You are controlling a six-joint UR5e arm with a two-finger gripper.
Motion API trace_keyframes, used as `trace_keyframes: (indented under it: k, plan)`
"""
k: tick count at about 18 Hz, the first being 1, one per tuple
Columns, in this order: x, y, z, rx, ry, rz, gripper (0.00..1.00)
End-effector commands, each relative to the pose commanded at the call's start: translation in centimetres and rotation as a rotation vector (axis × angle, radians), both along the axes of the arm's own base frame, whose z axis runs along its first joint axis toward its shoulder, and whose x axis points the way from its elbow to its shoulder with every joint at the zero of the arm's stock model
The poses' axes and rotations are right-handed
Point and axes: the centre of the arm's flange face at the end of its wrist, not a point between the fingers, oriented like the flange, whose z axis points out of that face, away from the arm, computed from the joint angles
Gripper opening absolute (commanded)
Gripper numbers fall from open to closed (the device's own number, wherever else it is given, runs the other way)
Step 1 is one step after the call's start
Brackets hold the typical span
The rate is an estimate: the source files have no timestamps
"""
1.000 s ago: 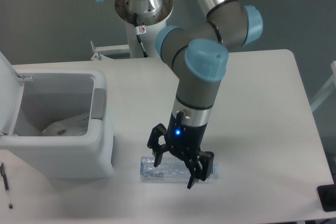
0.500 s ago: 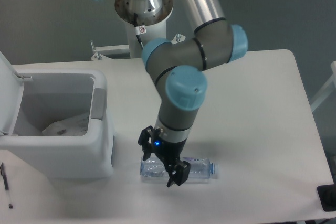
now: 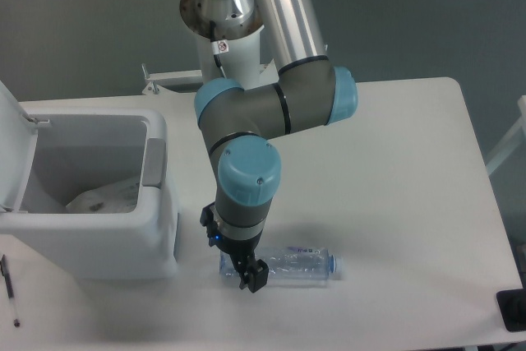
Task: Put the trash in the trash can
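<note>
A clear crinkled plastic bottle with a blue cap lies on its side near the table's front edge, cap pointing right. My gripper points down over the bottle's left end, open, with both fingers above the bottle. The white trash can stands at the left with its lid swung up. A crumpled whitish wrapper lies inside it.
The trash can's right wall is close to my gripper. A pen lies at the front left edge of the table. A black object sits off the table's front right corner. The arm's base stands behind the table.
The wrist has swung left along the bottle, from near its middle to its base end, and the gripper has turned. The bottle has not moved.
</note>
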Motion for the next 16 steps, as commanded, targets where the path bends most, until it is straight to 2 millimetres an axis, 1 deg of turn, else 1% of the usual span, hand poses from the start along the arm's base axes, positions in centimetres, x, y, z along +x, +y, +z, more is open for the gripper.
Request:
trace_keyframes:
  k: [2,4,7,9,11,16]
  plan:
    - [0.2,-0.1,-0.6,-0.018,-0.011,-0.006,0.98]
    - [0.2,-0.2,-0.6,-0.025,-0.01,-0.015,0.98]
    - [0.0,-0.3,-1.2,-0.045,0.001,-0.018,0.98]
    - [0.2,-0.2,-1.8,-0.067,0.013,-0.027,0.98]
    - [0.3,-0.1,-2.9,-0.088,0.023,-0.051,0.99]
    - [0.5,0.1,-3.9,-0.105,0.025,-0.059,0.98]
